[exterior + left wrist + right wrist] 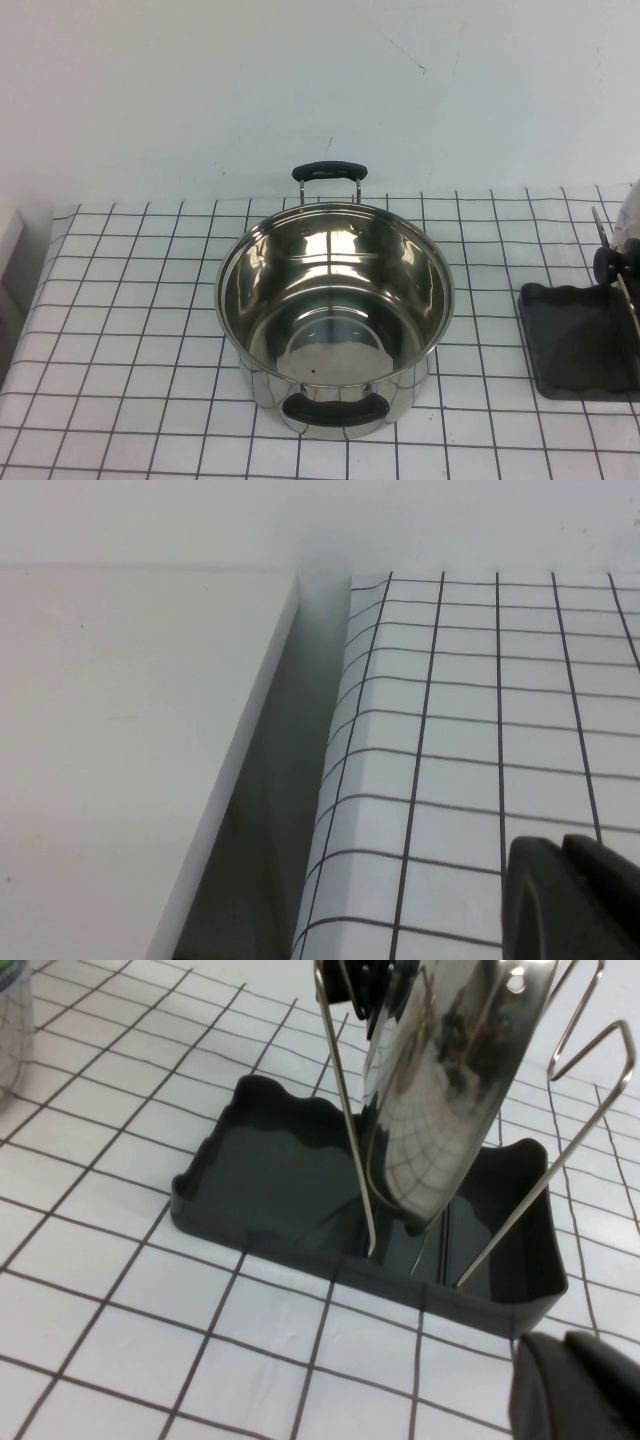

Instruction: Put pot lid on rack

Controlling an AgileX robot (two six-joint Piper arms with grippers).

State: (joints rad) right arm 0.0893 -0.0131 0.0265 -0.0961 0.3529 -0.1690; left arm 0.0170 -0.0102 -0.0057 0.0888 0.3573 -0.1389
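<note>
One pot lid (450,1090), stiff, slick steel I'd only grab by its black knob, stands in the rack (300,1190) just ahead of my right gripper (575,1385); left gripper (570,895) far off; both are shut, empty.

White tabletop with black grid lines (130,300), running from a white wall at the back to the near edge. Carries a deep shiny stainless-steel pot with two black handles (335,315) at centre, open and uncovered. Also carries a flat dark grey rectangular tray with raised rim and thin wire rods (578,345) at the robot's right edge, well apart from the pot. Left edge of the tabletop (345,780) drops beside a plain white slab (120,760).
</note>
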